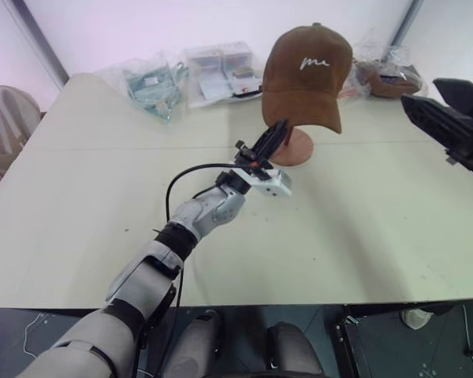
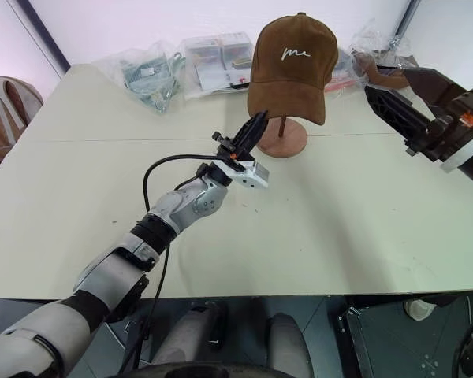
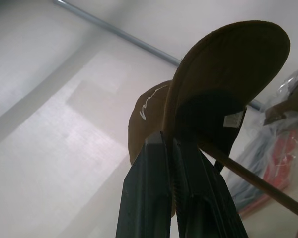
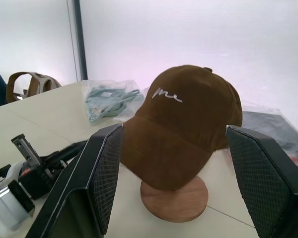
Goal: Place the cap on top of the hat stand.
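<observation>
The cap (image 1: 306, 72) sits on the stand (image 1: 293, 147), upper centre. The left gripper (image 1: 277, 133) is closed on the edge of its brim; the right gripper (image 4: 171, 183) gapes wide, empty.

a pale cream table (image 1: 79, 197) filled most of the scene, with a faint seam running across it. behind it stood a plain white wall (image 1: 181, 20), crossed by a dark slanted post (image 1: 39, 39) at the left and a grey one (image 1: 412, 16) at the right. clear plastic bags (image 1: 154, 83) of packaged goods lay along the far edge. a brown bag showed beyond the left corner. the floor (image 1: 394, 339) below was dark. light was even and soft.
</observation>
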`<action>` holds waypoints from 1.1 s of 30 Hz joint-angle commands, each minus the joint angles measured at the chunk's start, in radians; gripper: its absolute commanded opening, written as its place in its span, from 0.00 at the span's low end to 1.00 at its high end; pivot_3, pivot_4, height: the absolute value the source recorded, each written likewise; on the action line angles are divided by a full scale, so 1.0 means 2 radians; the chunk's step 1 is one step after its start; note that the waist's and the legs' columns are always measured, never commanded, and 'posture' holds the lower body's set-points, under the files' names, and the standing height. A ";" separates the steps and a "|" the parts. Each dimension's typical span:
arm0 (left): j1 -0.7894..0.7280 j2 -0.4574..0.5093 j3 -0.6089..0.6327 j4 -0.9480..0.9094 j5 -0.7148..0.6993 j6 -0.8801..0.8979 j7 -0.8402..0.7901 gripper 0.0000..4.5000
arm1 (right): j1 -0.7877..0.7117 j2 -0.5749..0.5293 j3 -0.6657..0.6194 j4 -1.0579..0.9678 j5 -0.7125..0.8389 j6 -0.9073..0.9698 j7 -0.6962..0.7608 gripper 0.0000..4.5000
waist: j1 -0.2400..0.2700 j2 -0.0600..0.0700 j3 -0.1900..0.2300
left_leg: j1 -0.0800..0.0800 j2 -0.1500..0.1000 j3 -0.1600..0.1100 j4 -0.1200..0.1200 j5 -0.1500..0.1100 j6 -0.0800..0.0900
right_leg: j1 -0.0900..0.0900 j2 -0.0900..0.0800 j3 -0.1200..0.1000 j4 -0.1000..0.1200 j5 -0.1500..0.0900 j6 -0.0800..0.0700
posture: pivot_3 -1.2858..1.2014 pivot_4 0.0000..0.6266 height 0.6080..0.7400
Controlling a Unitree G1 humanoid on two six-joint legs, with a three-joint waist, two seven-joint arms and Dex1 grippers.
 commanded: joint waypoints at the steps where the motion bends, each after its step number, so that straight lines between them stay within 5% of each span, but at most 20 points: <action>1: 0.005 -0.002 -0.003 -0.007 -0.015 -0.015 -0.013 0.00 | -0.009 -0.014 -0.001 0.003 -0.007 -0.016 0.009 0.75 | 0.000 0.000 0.000 | 0.000 0.000 0.000 0.000 0.000 0.000 | 0.000 0.000 0.000 0.000 0.000 0.000 | 0.52 0.24 1.00; 8: 0.015 0.001 -0.004 -0.012 -0.022 -0.015 -0.031 0.00 | -0.011 -0.015 0.003 0.009 -0.012 -0.022 0.018 0.75 | 0.000 0.000 0.000 | 0.000 0.000 0.000 0.000 0.000 0.000 | 0.000 0.000 0.000 0.000 0.000 0.000 | 0.52 0.24 1.00; 11: 0.020 0.003 -0.002 -0.014 -0.022 -0.008 -0.037 0.22 | -0.011 -0.016 0.006 0.012 -0.016 -0.024 0.023 0.75 | 0.000 0.000 0.000 | 0.000 0.000 0.000 0.000 0.000 0.000 | 0.000 0.000 0.000 0.000 0.000 0.000 | 0.52 0.24 1.00; 17: 0.029 0.009 -0.003 -0.014 -0.021 0.000 -0.056 0.90 | -0.011 -0.017 0.010 0.016 -0.022 -0.028 0.032 0.75 | 0.000 0.000 0.000 | 0.000 0.000 0.000 0.000 0.000 0.000 | 0.000 0.000 0.000 0.000 0.000 0.000 | 0.52 0.24 1.00; 23: 0.050 0.018 0.001 -0.024 -0.061 -0.024 -0.123 0.90 | -0.014 -0.020 0.018 0.023 -0.032 -0.030 0.046 0.75 | 0.000 0.000 0.000 | 0.000 0.000 0.000 0.000 0.000 0.000 | 0.000 0.000 0.000 0.000 0.000 0.000 | 0.52 0.24 1.00; 28: 0.087 0.035 0.032 -0.090 -0.200 -0.021 -0.282 0.90 | -0.018 -0.024 0.030 0.033 -0.046 -0.032 0.065 0.75 | -0.001 0.000 0.000 | 0.000 0.000 0.000 0.000 0.000 0.000 | 0.000 0.000 0.000 0.000 0.000 0.000 | 0.52 0.24 1.00; 33: 0.110 0.073 0.083 -0.212 -0.365 0.089 -0.454 0.90 | -0.013 -0.039 0.039 0.044 -0.065 -0.032 0.097 0.75 | -0.002 0.000 0.000 | 0.000 0.000 0.000 0.001 0.000 0.000 | 0.000 0.000 0.000 0.000 0.000 0.000 | 0.52 0.24 1.00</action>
